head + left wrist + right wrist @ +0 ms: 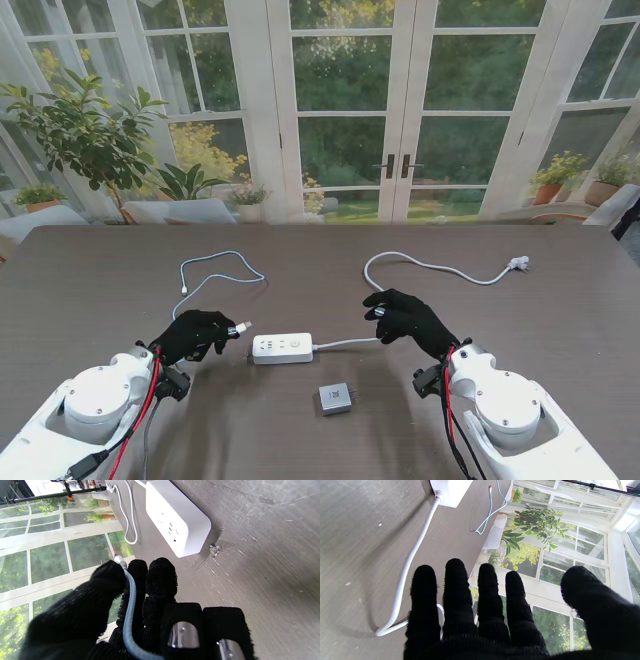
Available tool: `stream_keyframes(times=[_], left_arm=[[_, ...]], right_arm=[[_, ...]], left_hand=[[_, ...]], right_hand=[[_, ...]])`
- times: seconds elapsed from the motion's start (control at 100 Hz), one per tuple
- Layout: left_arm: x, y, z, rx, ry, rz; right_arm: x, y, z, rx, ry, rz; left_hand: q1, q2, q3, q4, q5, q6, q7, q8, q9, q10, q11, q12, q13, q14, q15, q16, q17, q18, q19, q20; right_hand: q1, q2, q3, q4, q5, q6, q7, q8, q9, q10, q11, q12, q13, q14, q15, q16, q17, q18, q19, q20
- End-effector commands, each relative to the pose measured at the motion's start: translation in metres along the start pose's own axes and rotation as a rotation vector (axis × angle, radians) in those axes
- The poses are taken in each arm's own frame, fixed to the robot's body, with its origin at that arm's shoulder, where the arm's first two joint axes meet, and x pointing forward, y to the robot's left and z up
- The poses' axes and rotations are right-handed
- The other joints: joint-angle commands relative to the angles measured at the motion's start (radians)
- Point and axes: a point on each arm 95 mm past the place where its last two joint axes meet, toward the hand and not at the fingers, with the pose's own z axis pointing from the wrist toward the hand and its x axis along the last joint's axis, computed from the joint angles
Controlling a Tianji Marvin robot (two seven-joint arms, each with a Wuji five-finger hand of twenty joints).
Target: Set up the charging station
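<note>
USB plug [243,326] pinched in left robot hand [193,335], just beside power strip [282,348]. Right robot hand [408,318] spread, nothing held. Risk: unbraced strip pushed along counter [90,290] if plug pressed in.

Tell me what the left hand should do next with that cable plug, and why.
Probably ease the left hand a little to the right, toward the power strip. It holds the blue cable with the USB plug pointing at the strip's near end but short of it. The right hand hovers open over the strip's cord, so steadying the strip may help. The grey adapter lies untouched.
</note>
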Motion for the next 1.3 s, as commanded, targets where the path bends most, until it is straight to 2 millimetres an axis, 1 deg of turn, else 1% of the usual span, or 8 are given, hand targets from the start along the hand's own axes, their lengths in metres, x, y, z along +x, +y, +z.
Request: stream_keyframes(times=[0.0, 0.24, 0.38, 0.67, 0.75, 0.9, 1.06, 1.29], left_arm=[[0.002, 0.005, 0.003, -0.021, 0.012, -0.016], [0.004, 0.005, 0.005, -0.012, 0.024, -0.007], [0.008, 0.004, -0.002, -0.043, 0.018, 0.043], [0.016, 0.003, -0.011, -0.115, 0.003, 0.149], [0.017, 0.003, -0.011, -0.146, 0.001, 0.17], [0.02, 0.004, -0.01, -0.194, 0.007, 0.172], [0.022, 0.004, -0.01, -0.224, 0.012, 0.155], [0.024, 0.006, -0.011, -0.247, 0.012, 0.09]], right_arm=[[-0.001, -0.004, 0.0, 0.015, -0.003, 0.007], [-0.001, -0.003, 0.0, 0.013, -0.003, 0.008], [-0.001, -0.003, 0.0, 0.014, -0.003, 0.01], [-0.001, -0.005, -0.001, 0.019, -0.002, 0.012], [-0.001, -0.005, -0.001, 0.02, -0.002, 0.012], [-0.001, -0.005, -0.001, 0.019, -0.004, 0.015], [-0.001, -0.004, -0.001, 0.018, -0.005, 0.016], [-0.001, -0.005, -0.001, 0.02, -0.005, 0.017]], left_hand=[[0.044, 0.037, -0.039, 0.006, 0.049, -0.055, 0.048, -0.024, 0.087, 0.043, 0.058, -0.007, 0.015, -0.04, 0.133, -0.018, 0.059, -0.111, 0.285, -0.013], [0.072, 0.052, -0.022, -0.005, 0.089, -0.053, 0.084, -0.045, 0.088, 0.036, 0.102, -0.052, 0.017, -0.125, 0.095, -0.059, 0.048, -0.07, 0.285, -0.208], [0.042, 0.012, 0.088, -0.039, 0.102, -0.05, 0.118, -0.01, 0.078, 0.04, -0.017, -0.045, 0.014, 0.138, -0.237, -0.146, 0.0, 0.217, 0.103, -0.49], [0.042, -0.018, 0.227, -0.107, 0.082, 0.011, 0.293, 0.16, -0.016, 0.048, -0.152, 0.091, 0.012, 0.179, -0.523, -0.148, -0.034, 0.354, -0.08, -0.649], [0.033, 0.01, 0.228, -0.121, 0.059, -0.004, 0.355, 0.207, -0.059, 0.05, -0.157, 0.12, -0.005, 0.184, -0.664, -0.128, -0.103, 0.352, -0.127, -0.646], [0.075, 0.036, 0.203, -0.138, -0.008, 0.014, 0.448, 0.228, -0.217, 0.077, -0.295, 0.125, -0.373, 0.245, -0.994, -0.021, -0.629, 0.341, -0.495, -0.442], [0.191, 0.044, 0.188, -0.129, -0.015, 0.001, 0.386, 0.148, -0.186, 0.081, -0.325, 0.108, -0.425, 0.263, -1.021, -0.025, -0.727, 0.322, -0.593, -0.431], [0.36, 0.125, 0.12, -0.02, 0.098, 0.036, 0.278, 0.221, -0.123, 0.084, -0.231, 0.104, -0.357, 0.288, -0.952, 0.012, -0.704, 0.323, -0.592, -0.395]], right_hand=[[-0.007, 0.011, -0.007, 0.022, -0.016, 0.003, -0.056, -0.001, 0.014, 0.005, -0.014, 0.006, 0.019, -0.003, 0.012, -1.078, 0.006, 0.013, -0.019, 0.012], [-0.007, 0.011, -0.007, 0.022, -0.018, 0.004, -0.057, -0.001, 0.014, 0.005, -0.014, 0.006, 0.021, -0.002, 0.012, -1.078, 0.006, 0.014, -0.02, 0.012], [-0.006, 0.01, -0.006, 0.022, -0.02, 0.005, -0.057, -0.001, 0.013, 0.005, -0.015, 0.006, 0.02, -0.003, 0.012, -1.078, 0.005, 0.014, -0.021, 0.012], [-0.007, 0.011, -0.007, 0.021, -0.019, 0.005, -0.056, -0.001, 0.013, 0.005, -0.014, 0.006, 0.02, -0.003, 0.011, -1.078, 0.006, 0.014, -0.021, 0.013], [-0.007, 0.011, -0.007, 0.022, -0.02, 0.005, -0.056, -0.001, 0.012, 0.005, -0.015, 0.006, 0.02, -0.003, 0.012, -1.078, 0.006, 0.014, -0.021, 0.013], [-0.007, 0.011, -0.007, 0.021, -0.021, 0.007, -0.056, -0.001, 0.012, 0.006, -0.014, 0.006, 0.02, -0.001, 0.012, -1.078, 0.005, 0.016, -0.023, 0.013], [-0.007, 0.011, -0.006, 0.021, -0.019, 0.007, -0.056, -0.001, 0.013, 0.006, -0.014, 0.006, 0.02, -0.001, 0.012, -1.078, 0.006, 0.016, -0.023, 0.014], [-0.007, 0.011, -0.006, 0.021, -0.02, 0.007, -0.056, -0.001, 0.012, 0.005, -0.014, 0.006, 0.022, 0.0, 0.013, -1.078, 0.006, 0.016, -0.025, 0.014]])
